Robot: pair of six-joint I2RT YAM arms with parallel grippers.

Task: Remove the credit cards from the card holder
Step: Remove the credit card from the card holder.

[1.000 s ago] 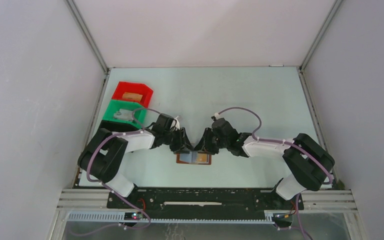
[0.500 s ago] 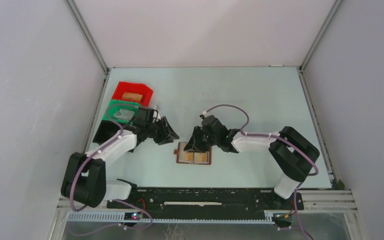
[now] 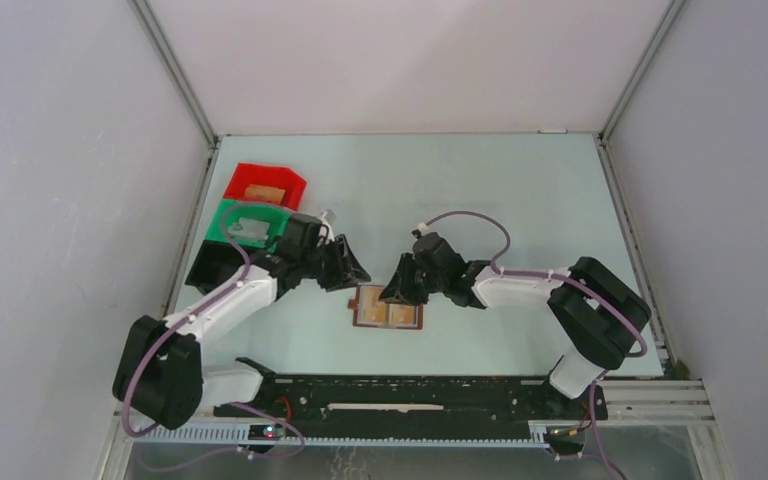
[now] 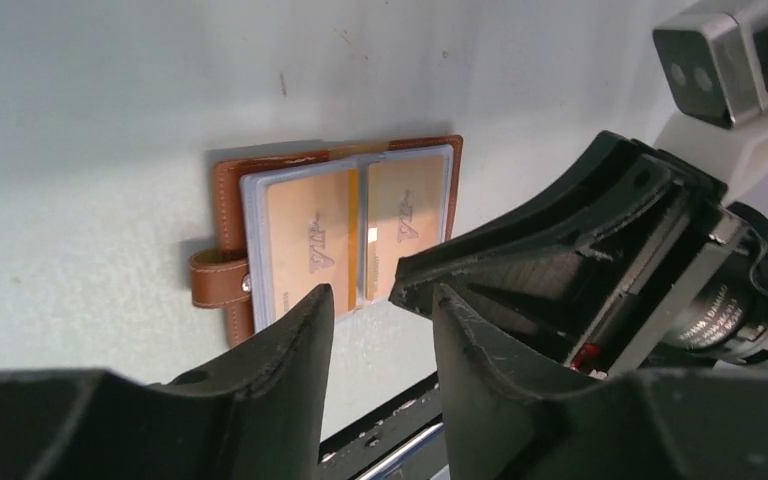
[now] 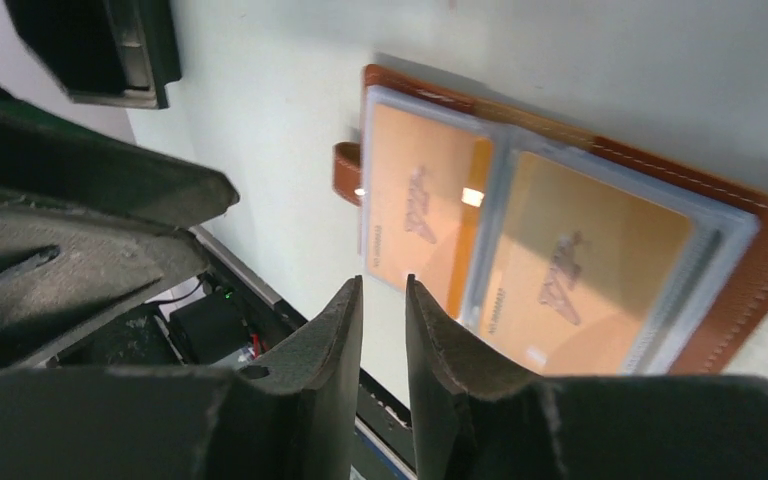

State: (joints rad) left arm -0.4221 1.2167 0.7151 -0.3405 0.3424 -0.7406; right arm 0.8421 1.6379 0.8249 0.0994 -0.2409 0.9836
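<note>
**Both arms converged over open card holder; neither pincer gripping**

Near edge: both bases bolted on the black rail. The left arm's dark shoulder sits low at the near left. Its white forearm link runs diagonally up toward centre, with a purple cable looped along it. The right arm is folded at its dark elbow on the right, and its white link reaches level leftward.

Left gripper (image 3: 353, 277) points right, hovering just beside the card holder's far-left corner. In its wrist view the left gripper (image 4: 382, 298) shows two black, matte, rough-edged fingers. They are moderately apart with nothing between them.

Right gripper (image 3: 393, 292) points down-left over the holder's far edge. In its own view the right gripper (image 5: 382, 285) has its fingers parted by only a narrow slit, which is empty. The two tips are near each other but not touching.

Card holder (image 3: 389, 308) lies flat and open on the table (image 3: 440, 190), between the two pincers, near the front middle. It is brown leather with pale stitching along the border. A short strap tab (image 4: 215, 280) with a small stud sticks out on one side. The inner pockets are clear greyish plastic sleeves and look glossy, with a light glint on them.

Credit cards (image 4: 310, 245): two tan-orange cards, one per panel, each seated in a sleeve. Each carries faint grey script and the left one has a darker orange stripe along its inner edge.

Farther left are a green bin (image 3: 222, 228) and behind it a red bin (image 3: 245, 170), both hard plastic. The table is pale, smooth and lightly scuffed, with plain white walls around it.
</note>
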